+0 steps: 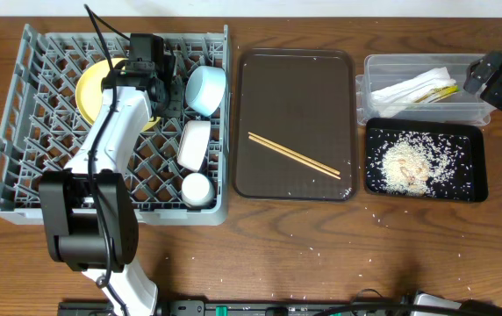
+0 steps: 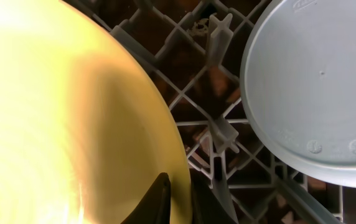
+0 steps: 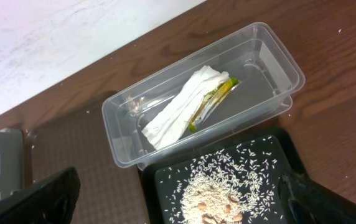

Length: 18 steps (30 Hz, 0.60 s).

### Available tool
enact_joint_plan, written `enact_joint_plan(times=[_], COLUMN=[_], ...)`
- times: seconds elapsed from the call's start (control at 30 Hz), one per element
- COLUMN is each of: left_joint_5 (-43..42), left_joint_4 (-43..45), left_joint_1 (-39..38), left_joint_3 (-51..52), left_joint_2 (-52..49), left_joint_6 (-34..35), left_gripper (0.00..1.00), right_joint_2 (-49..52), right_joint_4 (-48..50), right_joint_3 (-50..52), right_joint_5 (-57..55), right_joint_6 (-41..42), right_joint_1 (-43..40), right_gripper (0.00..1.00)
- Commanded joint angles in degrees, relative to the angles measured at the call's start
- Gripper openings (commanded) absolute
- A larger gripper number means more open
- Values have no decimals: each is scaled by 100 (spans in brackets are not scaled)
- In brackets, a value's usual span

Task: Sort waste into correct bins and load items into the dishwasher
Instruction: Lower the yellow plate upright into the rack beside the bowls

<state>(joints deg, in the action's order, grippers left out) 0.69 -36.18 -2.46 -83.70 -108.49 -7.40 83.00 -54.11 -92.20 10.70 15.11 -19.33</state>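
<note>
Pinching the plate (image 1: 91, 89) rim lets your left claw (image 2: 181, 200) seat it among rack (image 1: 23, 132) pegs — right claw (image 3: 181, 202) open, empty.

Bare brown tray (image 1: 260, 79) around the chopsticks (image 1: 293, 155); yellow plate (image 1: 89, 88), blue bowl (image 1: 205, 89) and pegs (image 2: 218, 134) close about the left gripper (image 1: 161, 92)

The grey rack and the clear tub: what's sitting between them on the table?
A brown tray, with a pair of chopsticks lying diagonally on it. The overhead view shows this.
</note>
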Motion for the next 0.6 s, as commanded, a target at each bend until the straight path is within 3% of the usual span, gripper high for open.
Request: enact_joint_plan(times=[0.0,0.3,0.57], left_joint_5=[260,260,262], left_joint_4=[-160,-476,-586], left_joint_1=[50,50,50], left_joint_3=[24,24,24], left_joint_2=[-398,-737,-737], left_joint_6=[-7,-4,-4], left_gripper=[11,13,46], right_joint_2=[-13,-13,-13], right_joint_4=[4,0,-17], right_joint_3=[-74,-74,-74], right_joint_5=[26,26,26], right_joint_6=[72,72,72], right_joint_1=[-11,-11,-11], right_gripper=[99,99,99])
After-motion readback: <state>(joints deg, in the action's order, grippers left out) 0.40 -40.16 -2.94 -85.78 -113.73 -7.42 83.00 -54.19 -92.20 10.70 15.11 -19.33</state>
